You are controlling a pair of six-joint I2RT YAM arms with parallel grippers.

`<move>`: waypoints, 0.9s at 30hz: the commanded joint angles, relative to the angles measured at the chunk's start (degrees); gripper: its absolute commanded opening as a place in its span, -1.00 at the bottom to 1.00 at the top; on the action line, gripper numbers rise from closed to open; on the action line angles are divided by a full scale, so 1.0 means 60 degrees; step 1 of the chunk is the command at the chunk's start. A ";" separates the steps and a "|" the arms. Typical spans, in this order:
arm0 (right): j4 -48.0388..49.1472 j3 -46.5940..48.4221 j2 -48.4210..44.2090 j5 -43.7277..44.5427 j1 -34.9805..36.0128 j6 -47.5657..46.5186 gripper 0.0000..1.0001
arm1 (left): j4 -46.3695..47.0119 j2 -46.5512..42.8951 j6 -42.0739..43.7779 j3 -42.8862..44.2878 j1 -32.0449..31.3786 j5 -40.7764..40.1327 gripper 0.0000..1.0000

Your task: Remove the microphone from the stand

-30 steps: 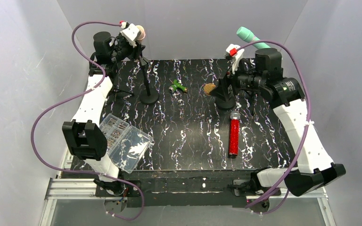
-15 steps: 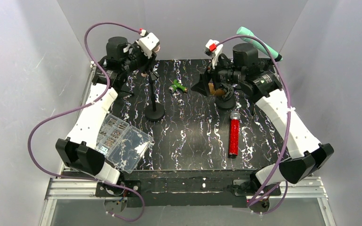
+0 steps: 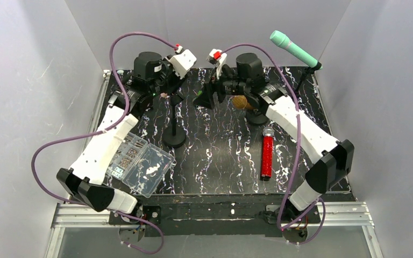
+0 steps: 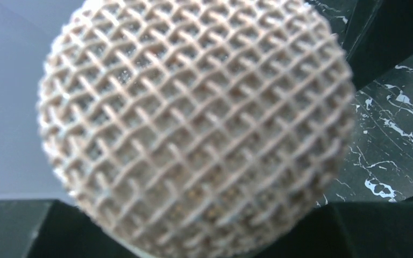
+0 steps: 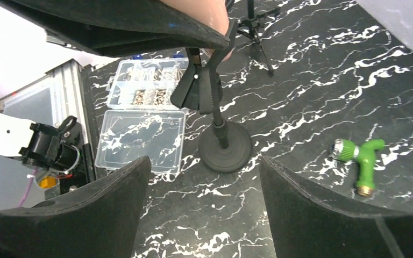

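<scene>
Box [image 3: 142,161]: clear, lid open, near left of the table [image 3: 220,172]; screws in the left half.
Left gripper [image 3: 165,92]: partly closed, clamped on the microphone, above the stand's top, at the far left.
Microphone [image 4: 193,123]: mesh head filling the left wrist view, dark fingers [image 4: 16,231] either side of it below; pale body meeting the clip at the stand's top in the right wrist view; cannot tell if still seated in the clip.
Stand [image 3: 175,141]: round black base on the table, just right of the box's far corner; pole rising to the left gripper.
Right gripper [image 5: 204,215]: jaws wide apart, nothing between them; just right of the stand's top, facing it, apart from it.
Nozzle [image 5: 357,156]: green, lying on the table right of the stand's base.
Gold mic [image 3: 240,101]: head showing just beyond the right arm's wrist.
Red mic [image 3: 267,156]: lying flat, right of centre.
Teal mic [image 3: 293,47]: raised at the far right corner, tilted.
</scene>
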 commanded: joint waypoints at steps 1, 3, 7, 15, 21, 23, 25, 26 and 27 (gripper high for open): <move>0.1328 -0.0056 0.0177 -0.0307 0.0123 0.0918 0.64 | -0.0579 -0.0721 -0.0399 0.0337 -0.0030 -0.1266 -1.00; 0.1529 -0.0212 0.0265 -0.0234 0.0297 0.1078 0.63 | -0.0647 -0.0820 -0.0460 0.0281 -0.0051 -0.1495 -1.00; 0.1740 -0.0312 0.0477 0.0044 0.0669 0.1078 0.63 | -0.0786 -0.0969 -0.0585 0.0115 -0.0071 -0.1936 -1.00; 0.2582 -0.0111 0.1151 -0.0520 0.0771 0.1396 0.61 | -0.1292 -0.1278 -0.1225 -0.0011 -0.0067 -0.2741 -1.00; 0.2700 0.0275 0.1406 -0.0740 0.0774 0.1669 0.61 | -0.1376 -0.0955 -0.1868 0.0546 -0.0096 -0.3188 -1.00; 0.2662 0.0296 0.1336 -0.0770 0.0771 0.1656 0.61 | -0.1377 -0.0699 -0.2081 0.0860 -0.0096 -0.3365 -1.00; 0.2618 0.0290 0.1261 -0.0779 0.0771 0.1593 0.61 | -0.1328 -0.0510 -0.2208 0.1108 -0.0117 -0.3390 -1.00; 0.2592 0.0276 0.1238 -0.0750 0.0770 0.1551 0.61 | -0.1293 -0.0419 -0.2285 0.1226 -0.0132 -0.3388 -1.00; 0.2525 0.0261 0.1209 -0.0708 0.0773 0.1482 0.61 | -0.1296 -0.0307 -0.2326 0.1353 -0.0170 -0.3385 -1.00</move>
